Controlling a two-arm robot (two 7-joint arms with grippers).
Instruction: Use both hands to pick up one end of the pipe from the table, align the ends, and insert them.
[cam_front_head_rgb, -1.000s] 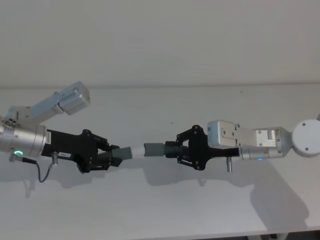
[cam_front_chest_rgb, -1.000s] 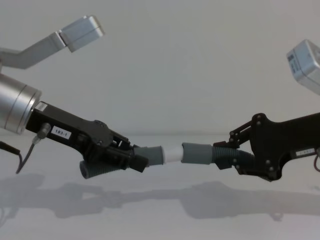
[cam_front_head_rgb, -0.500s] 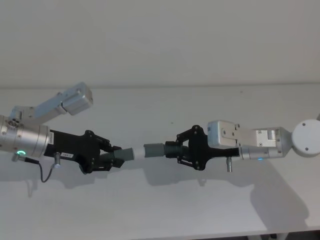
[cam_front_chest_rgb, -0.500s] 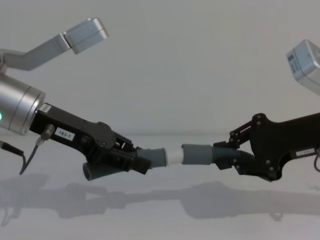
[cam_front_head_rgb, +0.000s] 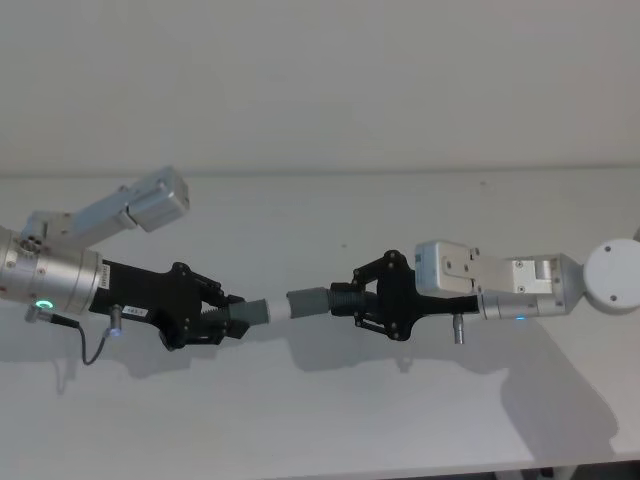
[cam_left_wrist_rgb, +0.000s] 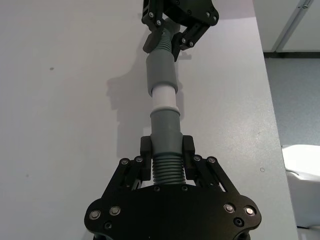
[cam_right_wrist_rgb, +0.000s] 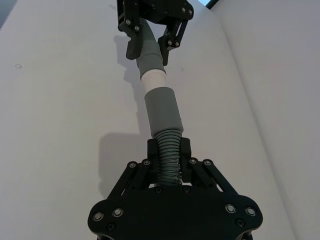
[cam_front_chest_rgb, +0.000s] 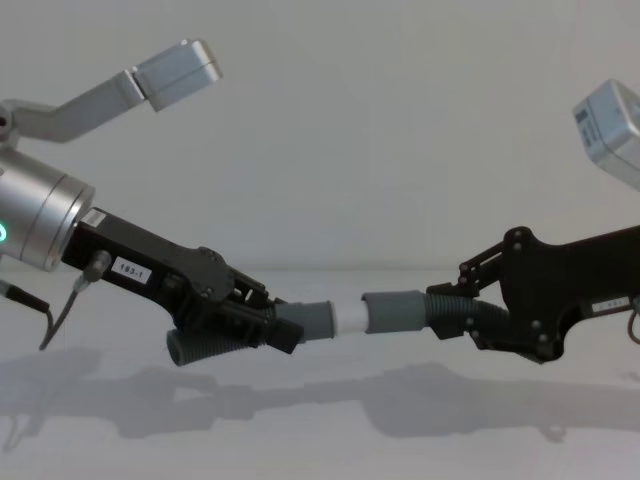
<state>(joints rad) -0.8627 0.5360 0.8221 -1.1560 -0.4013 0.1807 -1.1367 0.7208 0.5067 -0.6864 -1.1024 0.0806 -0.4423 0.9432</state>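
Both pipe pieces are held above the table (cam_front_head_rgb: 300, 410), end to end. My left gripper (cam_front_head_rgb: 228, 318) is shut on the ribbed part of the piece (cam_front_chest_rgb: 312, 318) with the white tip (cam_front_chest_rgb: 349, 316). My right gripper (cam_front_head_rgb: 352, 300) is shut on the ribbed part of the other piece, whose grey cuff (cam_front_chest_rgb: 392, 310) points left. The white tip (cam_left_wrist_rgb: 164, 100) meets the mouth of the cuff (cam_left_wrist_rgb: 160, 75), nearly in line with it, and seems just inside. In the right wrist view the cuff (cam_right_wrist_rgb: 162, 112) covers the end of the white tip (cam_right_wrist_rgb: 154, 80).
The white table runs back to a plain wall. Its front edge (cam_front_head_rgb: 420, 468) lies near the bottom of the head view and also shows in the left wrist view. The left arm's grey link (cam_front_head_rgb: 150, 200) sticks up behind the left gripper.
My left gripper has edged toward the right one and its piece has levelled a little. Less of the white tip shows outside the cuff. The right gripper has stayed still.
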